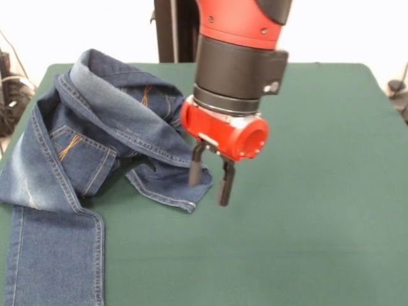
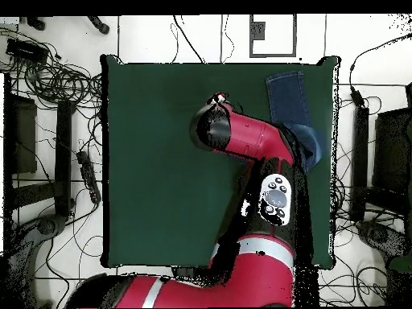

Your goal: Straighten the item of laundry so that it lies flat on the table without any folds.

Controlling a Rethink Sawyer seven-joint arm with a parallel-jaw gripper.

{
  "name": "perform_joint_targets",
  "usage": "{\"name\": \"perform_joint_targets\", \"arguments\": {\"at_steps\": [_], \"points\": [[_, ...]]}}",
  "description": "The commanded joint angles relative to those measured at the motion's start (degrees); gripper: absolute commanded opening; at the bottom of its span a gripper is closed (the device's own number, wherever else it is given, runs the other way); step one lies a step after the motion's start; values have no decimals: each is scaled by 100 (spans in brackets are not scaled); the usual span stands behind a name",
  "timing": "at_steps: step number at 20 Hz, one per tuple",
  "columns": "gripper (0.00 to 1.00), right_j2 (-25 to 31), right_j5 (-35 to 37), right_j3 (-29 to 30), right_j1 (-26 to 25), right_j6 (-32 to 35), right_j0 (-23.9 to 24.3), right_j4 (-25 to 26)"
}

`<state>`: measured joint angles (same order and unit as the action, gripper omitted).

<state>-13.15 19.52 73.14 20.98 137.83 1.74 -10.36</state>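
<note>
The item of laundry, blue denim jeans, lies crumpled on the left side of the dark green table. One leg is folded across between the orange-stitched back pockets, and the other leg runs toward the near left edge. My gripper hangs open just above the cloth's right-hand folded edge, one finger over the denim, the other over bare table. Nothing is held. In the overhead view the arm covers most of the jeans, and only a leg and a fold show.
Cables and dark equipment lie on the floor around the table. A black post stands behind the table's far edge.
</note>
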Motion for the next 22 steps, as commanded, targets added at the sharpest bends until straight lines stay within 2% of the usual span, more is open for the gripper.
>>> {"name": "perform_joint_targets", "arguments": {"at_steps": [1,13,22], "points": [[100,80,211,369,-612,1053,-234,-197],[100,-181,319,220,-905,1280,-518,-388],[100,-209,270,364,-820,1247,-518,-461]]}}
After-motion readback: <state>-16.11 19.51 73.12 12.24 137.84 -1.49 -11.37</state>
